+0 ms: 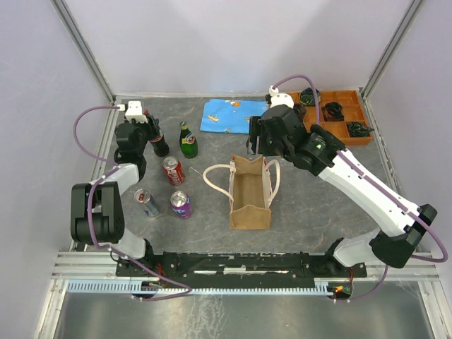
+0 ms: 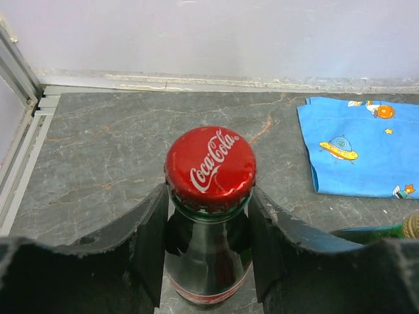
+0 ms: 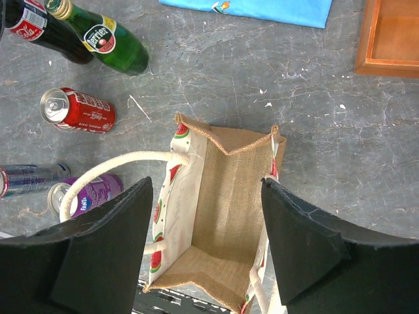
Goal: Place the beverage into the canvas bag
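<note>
Left claw (image 2: 209, 196): your left claw is pinching the cola bottle (image 2: 209, 171) at the neck. One dark finger presses on each side, just under the red cap.
Cola bottle: it stands upright on the grey table (image 1: 311, 205), held between the left claw's fingers.
Right claw (image 3: 206, 190): your right claw is spread wide and grips nothing. It hangs at a slant near the far end of the canvas bag (image 3: 226, 216).
Canvas bag: it stands upright a little nearer the arm bases than the right claw, with its mouth open. The brown lining shows between the two fingers, and a watermelon print shows on its pale side walls. It is well apart from the left claw and the cola bottle.
Rope handle (image 3: 111, 171): a white loop that curves out from the bag and passes under one finger of the right claw.
Green bottle (image 1: 187, 141): upright, just to the right of the left claw and beside the cola bottle, between your two claws.
Red can (image 1: 173, 170): upright, a little nearer the arm bases than the left claw.
Purple can (image 1: 181, 204) and silver can (image 1: 147, 202): side by side, nearer the bases again, left of the bag.
Blue cloth (image 1: 227, 115): flat on the table just beyond the right claw, printed with cartoon shapes.
Orange tray (image 1: 332, 91): to the right of the right claw, holding dark items too small to make out.
</note>
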Robot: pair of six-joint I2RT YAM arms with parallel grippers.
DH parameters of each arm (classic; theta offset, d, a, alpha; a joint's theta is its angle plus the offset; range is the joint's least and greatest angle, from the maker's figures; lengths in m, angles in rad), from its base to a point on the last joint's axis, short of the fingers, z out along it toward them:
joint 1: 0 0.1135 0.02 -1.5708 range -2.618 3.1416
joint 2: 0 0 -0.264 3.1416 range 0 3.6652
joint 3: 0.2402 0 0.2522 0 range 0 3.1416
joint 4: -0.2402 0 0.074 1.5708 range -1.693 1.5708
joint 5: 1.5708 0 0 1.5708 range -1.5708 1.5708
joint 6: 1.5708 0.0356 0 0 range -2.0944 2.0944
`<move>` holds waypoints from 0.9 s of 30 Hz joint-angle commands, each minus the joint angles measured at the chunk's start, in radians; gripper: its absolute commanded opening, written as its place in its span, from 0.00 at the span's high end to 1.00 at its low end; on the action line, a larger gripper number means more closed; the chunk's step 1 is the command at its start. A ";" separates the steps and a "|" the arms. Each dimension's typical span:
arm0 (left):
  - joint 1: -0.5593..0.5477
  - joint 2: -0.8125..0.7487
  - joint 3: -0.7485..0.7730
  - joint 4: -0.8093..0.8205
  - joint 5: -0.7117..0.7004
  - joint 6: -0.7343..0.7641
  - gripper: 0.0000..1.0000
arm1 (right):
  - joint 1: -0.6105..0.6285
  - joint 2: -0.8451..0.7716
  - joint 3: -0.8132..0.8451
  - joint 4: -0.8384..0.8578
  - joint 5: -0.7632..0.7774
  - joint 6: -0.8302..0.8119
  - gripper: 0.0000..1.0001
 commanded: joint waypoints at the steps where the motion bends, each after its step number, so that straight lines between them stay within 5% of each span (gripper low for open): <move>1: 0.005 -0.061 0.024 0.042 0.052 -0.057 0.97 | -0.009 -0.004 0.030 0.021 -0.008 0.000 0.25; 27: 0.002 -0.217 0.464 -0.358 0.276 -0.094 0.97 | -0.023 -0.061 -0.057 0.067 -0.010 0.013 0.22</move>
